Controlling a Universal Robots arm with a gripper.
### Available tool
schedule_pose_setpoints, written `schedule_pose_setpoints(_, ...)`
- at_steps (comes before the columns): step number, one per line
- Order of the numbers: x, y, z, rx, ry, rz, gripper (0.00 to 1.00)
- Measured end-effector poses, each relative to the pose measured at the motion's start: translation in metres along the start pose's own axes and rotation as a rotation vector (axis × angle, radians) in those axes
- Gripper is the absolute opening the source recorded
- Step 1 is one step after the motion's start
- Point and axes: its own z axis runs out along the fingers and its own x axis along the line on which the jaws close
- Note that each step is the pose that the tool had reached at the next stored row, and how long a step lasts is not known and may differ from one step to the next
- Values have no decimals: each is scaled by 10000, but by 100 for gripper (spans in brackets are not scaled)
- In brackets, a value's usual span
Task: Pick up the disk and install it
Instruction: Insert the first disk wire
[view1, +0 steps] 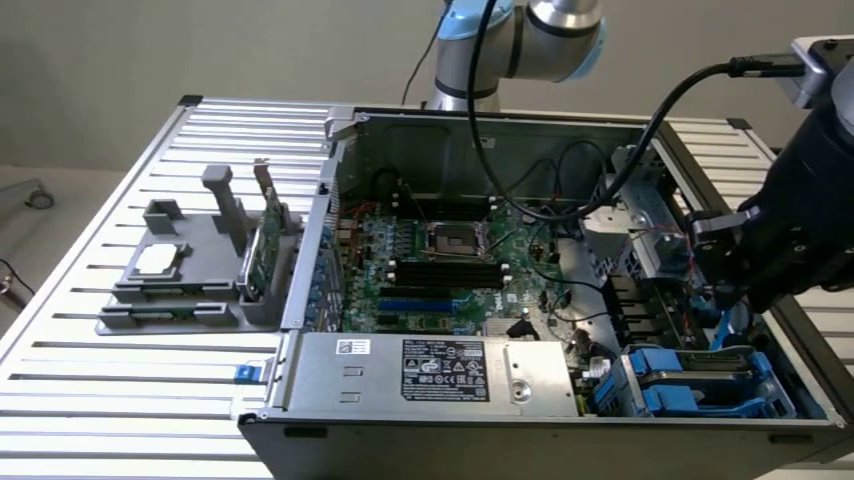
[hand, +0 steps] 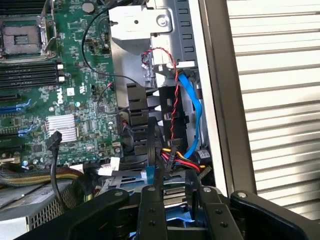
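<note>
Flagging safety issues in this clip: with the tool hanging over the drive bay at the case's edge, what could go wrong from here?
1. The blue cable and the red-black wire cross the space just ahead of the tool; it could snag or tug them.
2. The case wall runs close beside the tool, so a slight sideways error might end in a scrape or a jam.

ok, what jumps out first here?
The open computer case sits on the slatted table, its green motherboard bare in the middle. At the exterior view's right, the black claw hangs over the drive bay, above blue carriers and a tangle of coloured cables.
</note>
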Motion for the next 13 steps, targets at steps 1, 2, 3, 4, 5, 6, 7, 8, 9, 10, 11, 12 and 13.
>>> schedule_pose_setpoints(1,2,-1,3,92,-56,7,31)
schedule_pose_setpoints(2,5,-2,6,190,-106,20,31)
schedule_pose_setpoints(3,8,-3,8,293,-152,34,31)
schedule_pose_setpoints(4,11,-3,11,399,-193,50,31)
schedule_pose_setpoints(5,14,-4,13,521,-230,70,31)
schedule_pose_setpoints(6,18,-5,16,620,-254,86,31)
schedule_pose_setpoints(7,19,-5,18,714,-271,91,31)
schedule_pose_setpoints(8,21,-5,18,799,-285,88,31)
schedule_pose_setpoints(9,23,-3,18,866,-295,83,31)
schedule_pose_setpoints(10,26,0,18,917,-303,80,31)
schedule_pose_setpoints(11,30,6,19,956,-310,77,31)
schedule_pose_setpoints(12,34,12,19,985,-314,75,31)
schedule_pose_setpoints(13,39,18,19,1010,-319,77,31)
